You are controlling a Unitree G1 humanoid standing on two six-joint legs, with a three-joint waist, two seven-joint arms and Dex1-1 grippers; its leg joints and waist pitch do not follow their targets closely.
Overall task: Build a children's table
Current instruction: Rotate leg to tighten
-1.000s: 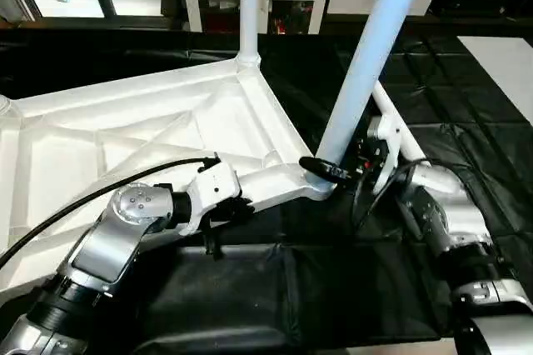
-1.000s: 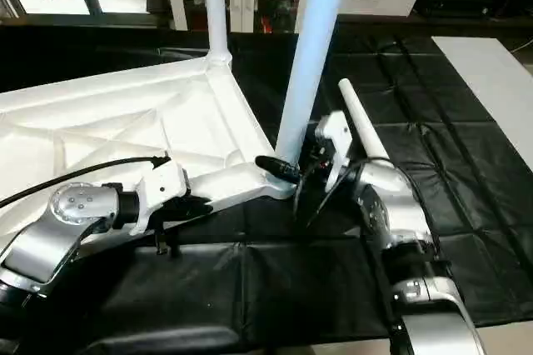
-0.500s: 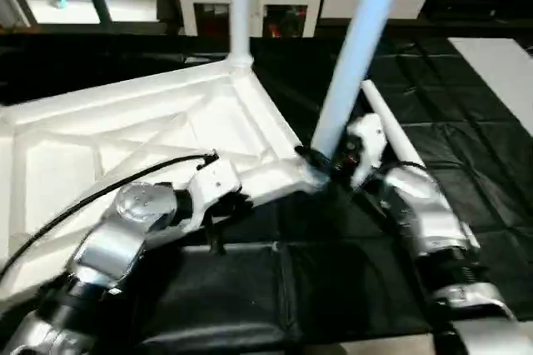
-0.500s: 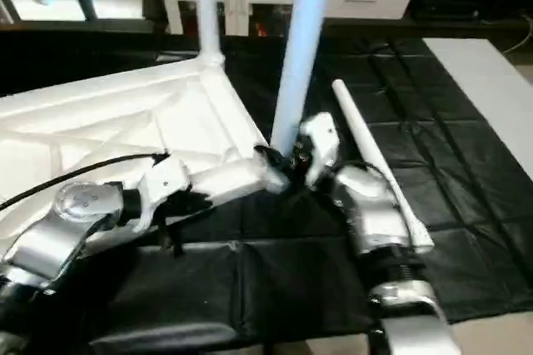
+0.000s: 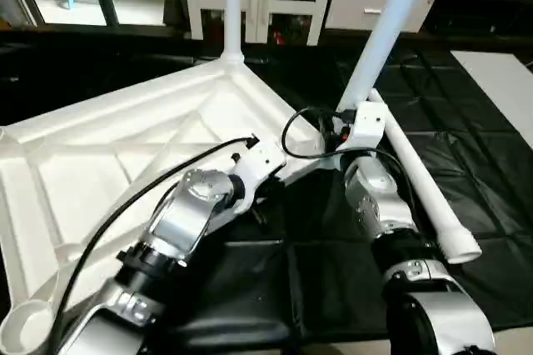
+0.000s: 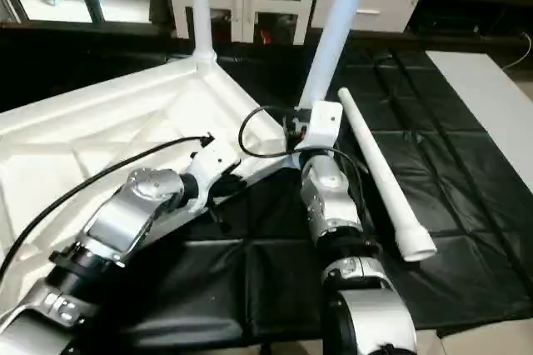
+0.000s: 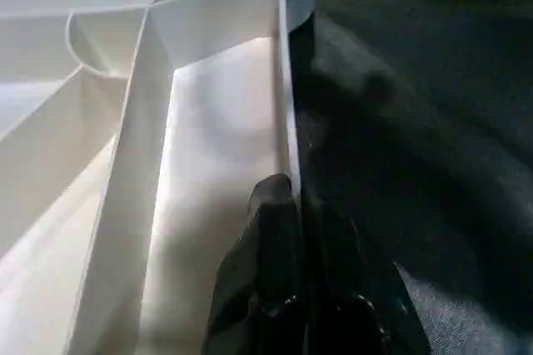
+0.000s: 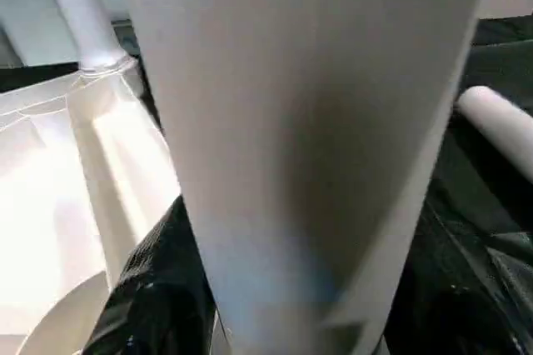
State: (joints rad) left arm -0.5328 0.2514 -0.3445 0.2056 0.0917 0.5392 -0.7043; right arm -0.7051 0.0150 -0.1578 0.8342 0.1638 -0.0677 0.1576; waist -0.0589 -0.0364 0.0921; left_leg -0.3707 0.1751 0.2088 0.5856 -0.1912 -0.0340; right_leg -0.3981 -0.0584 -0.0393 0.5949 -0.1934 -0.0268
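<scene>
**Two legs up, one on the mat**

The white table top (image 5: 108, 163) lies ribs-up on the black mat (image 5: 491, 147), taking up most of the floor before the robot. One leg (image 5: 231, 5) stands upright in the far corner socket. A second leg (image 5: 385, 30) leans in the near corner, the right gripper (image 8: 275, 305) closed around its base. A loose leg (image 5: 420, 184) lies just beside that arm. The left gripper (image 7: 287, 280) is pinched onto the top's edge wall.

The table top (image 5: 125, 147) is smooth white plastic with a soft shine. The legs (image 5: 385, 30) look smooth too. The floor mat (image 5: 466, 147) is dark, wrinkly cloth. The forearms (image 5: 187, 222) are shiny silver metal.
</scene>
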